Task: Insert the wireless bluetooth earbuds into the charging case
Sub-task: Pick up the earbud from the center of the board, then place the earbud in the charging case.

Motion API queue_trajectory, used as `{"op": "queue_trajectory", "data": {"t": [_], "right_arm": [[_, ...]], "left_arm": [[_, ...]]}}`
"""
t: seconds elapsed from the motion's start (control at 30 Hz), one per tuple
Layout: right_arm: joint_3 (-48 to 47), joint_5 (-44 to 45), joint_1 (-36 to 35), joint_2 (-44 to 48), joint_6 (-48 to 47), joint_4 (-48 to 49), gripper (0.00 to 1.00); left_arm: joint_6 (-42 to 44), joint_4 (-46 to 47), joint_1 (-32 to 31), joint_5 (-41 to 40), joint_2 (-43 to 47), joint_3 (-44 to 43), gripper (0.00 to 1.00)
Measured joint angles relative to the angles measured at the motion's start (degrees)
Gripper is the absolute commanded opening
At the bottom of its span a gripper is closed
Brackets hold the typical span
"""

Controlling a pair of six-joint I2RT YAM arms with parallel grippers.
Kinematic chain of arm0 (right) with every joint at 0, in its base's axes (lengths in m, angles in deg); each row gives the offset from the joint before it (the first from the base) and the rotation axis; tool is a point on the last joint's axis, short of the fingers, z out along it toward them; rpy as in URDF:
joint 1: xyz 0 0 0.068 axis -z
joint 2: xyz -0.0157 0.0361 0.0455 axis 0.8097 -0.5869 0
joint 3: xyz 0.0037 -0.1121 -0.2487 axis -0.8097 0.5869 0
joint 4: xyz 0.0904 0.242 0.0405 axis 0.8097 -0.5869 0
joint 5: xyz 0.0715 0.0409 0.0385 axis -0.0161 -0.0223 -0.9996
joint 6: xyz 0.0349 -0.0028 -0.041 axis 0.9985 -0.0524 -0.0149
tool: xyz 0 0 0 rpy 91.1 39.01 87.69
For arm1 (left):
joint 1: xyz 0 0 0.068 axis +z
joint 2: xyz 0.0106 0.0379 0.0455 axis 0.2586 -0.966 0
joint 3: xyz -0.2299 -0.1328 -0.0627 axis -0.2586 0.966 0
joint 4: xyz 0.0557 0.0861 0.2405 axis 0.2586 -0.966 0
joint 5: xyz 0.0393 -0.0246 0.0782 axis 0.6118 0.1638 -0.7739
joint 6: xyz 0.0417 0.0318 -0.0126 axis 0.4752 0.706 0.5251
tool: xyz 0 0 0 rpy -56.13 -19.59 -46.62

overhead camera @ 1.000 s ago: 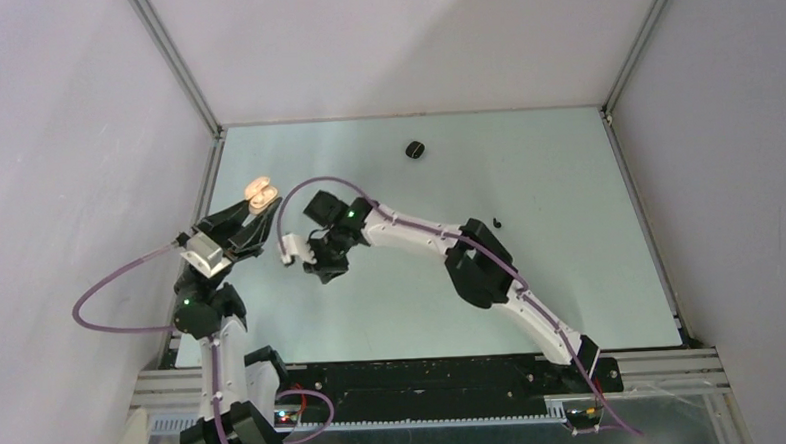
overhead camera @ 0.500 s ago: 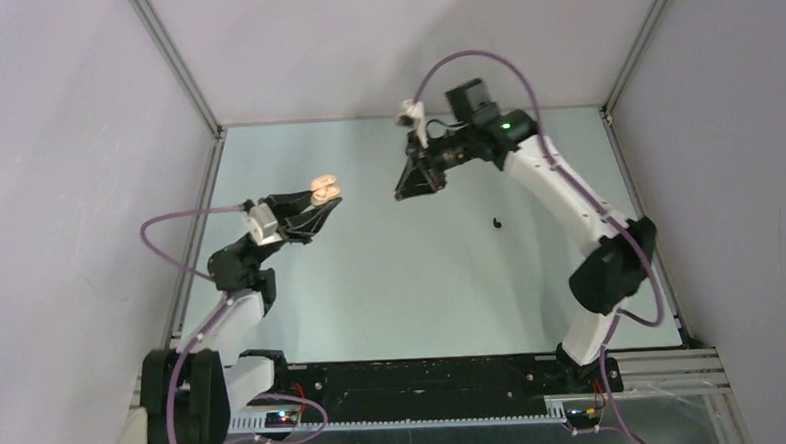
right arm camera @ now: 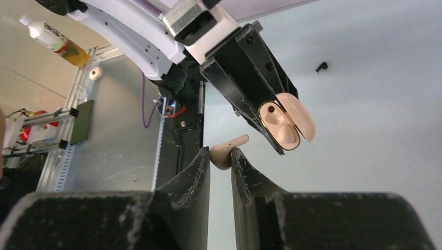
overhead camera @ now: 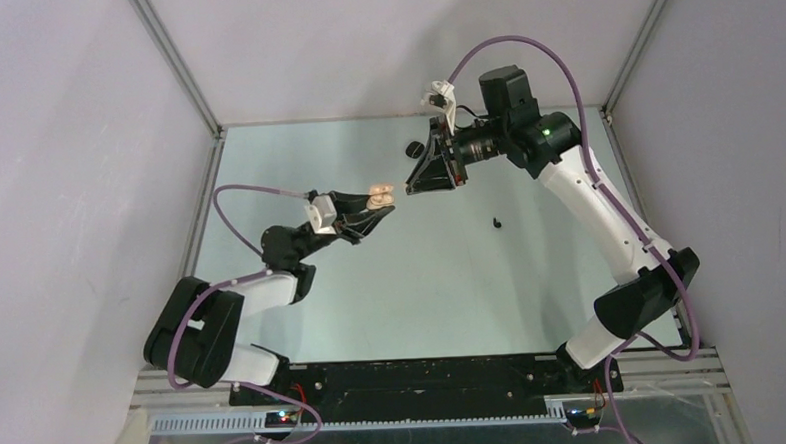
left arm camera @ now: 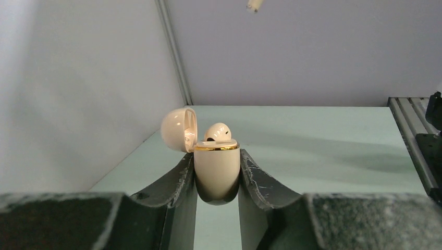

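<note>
left gripper (overhead camera: 373, 208), centre-left of the overhead frame, is clamped on the beige charging case (left arm camera: 217, 169), its lid (left arm camera: 177, 129) open and one pale earbud (left arm camera: 218, 131) seated inside. right gripper (right arm camera: 221, 156) pinches a second pale earbud (right arm camera: 227, 148) near the case. a black earbud (overhead camera: 495, 221) lies on the table (overhead camera: 532, 296), right of centre.

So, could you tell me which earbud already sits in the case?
The beige earbud poking up from the open case in the left gripper. The other beige one is pinched in the right gripper; the black one lies on the table.
</note>
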Motion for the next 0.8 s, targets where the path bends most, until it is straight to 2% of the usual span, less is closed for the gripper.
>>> {"op": "queue_trajectory", "data": {"t": [0.43, 0.8], "right_arm": [[2.6, -6.4, -0.7, -1.7, 10.4, 7.2, 0.19], [3.3, -6.9, -3.1, -4.5, 12.6, 8.9, 0.19]], "left_arm": [[-2.4, 1.1, -1.4, -2.6, 0.0, 0.0, 0.10], [-2.8, 1.1, -2.0, 2.9, 0.3, 0.0, 0.10]]}}
